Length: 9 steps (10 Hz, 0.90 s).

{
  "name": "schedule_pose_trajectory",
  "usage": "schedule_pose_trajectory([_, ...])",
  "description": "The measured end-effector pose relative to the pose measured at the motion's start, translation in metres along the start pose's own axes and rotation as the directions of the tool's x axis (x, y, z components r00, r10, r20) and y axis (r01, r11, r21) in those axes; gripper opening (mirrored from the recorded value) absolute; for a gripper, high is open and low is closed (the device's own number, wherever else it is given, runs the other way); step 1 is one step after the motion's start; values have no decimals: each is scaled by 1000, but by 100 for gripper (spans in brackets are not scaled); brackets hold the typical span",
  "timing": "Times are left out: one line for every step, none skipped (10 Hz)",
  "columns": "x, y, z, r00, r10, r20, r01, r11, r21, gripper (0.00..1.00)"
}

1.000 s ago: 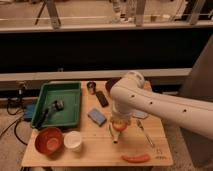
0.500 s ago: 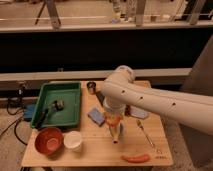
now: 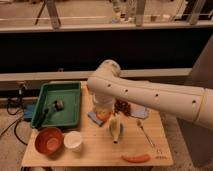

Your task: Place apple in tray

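The apple (image 3: 103, 116), small and yellow-orange, sits between the fingers of my gripper (image 3: 102, 113), which is shut on it and holds it well above the table, over a blue sponge (image 3: 93, 118). The white arm reaches in from the right and hides most of the gripper. The green tray (image 3: 71, 119) lies to the left of the gripper, a short gap away. A dark-handled brush (image 3: 50, 110) lies inside the tray.
A yellow banana (image 3: 115, 128) lies just right of the gripper, with dark grapes (image 3: 122, 106) and a blue cloth (image 3: 140, 111) behind it. A fork (image 3: 145, 133) and a carrot (image 3: 135, 158) lie front right. A reddish-brown bowl (image 3: 48, 140) and a white cup (image 3: 73, 141) stand front left.
My gripper has moved left across the table with the apple in it, from near the banana to just beside the tray.
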Motion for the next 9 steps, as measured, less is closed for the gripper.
schedule_pose_trajectory([5,0,-1,1000,-7,-4,7,1000,-1,2])
schedule_pose_trajectory([9,-5,-1,1000,-16,-8,16,1000,-2,2])
schedule_pose_trajectory([15,-18,-1,999,-31,-13,31,1000,0,2])
schedule_pose_trajectory([20,-31,-1,999,-38,-18,38,999,-3,2])
schedule_pose_trajectory([24,-41,-2,999,-48,-24,48,999,0,2])
schedule_pose_trajectory([28,-44,-2,998,-51,-28,51,999,-4,2])
schedule_pose_trajectory([34,-44,-3,998,-59,-35,58,998,-8,2])
schedule_pose_trajectory([40,-53,-2,997,-70,-39,70,998,-5,2])
schedule_pose_trajectory([43,-61,-3,996,-79,-42,79,997,-4,2])
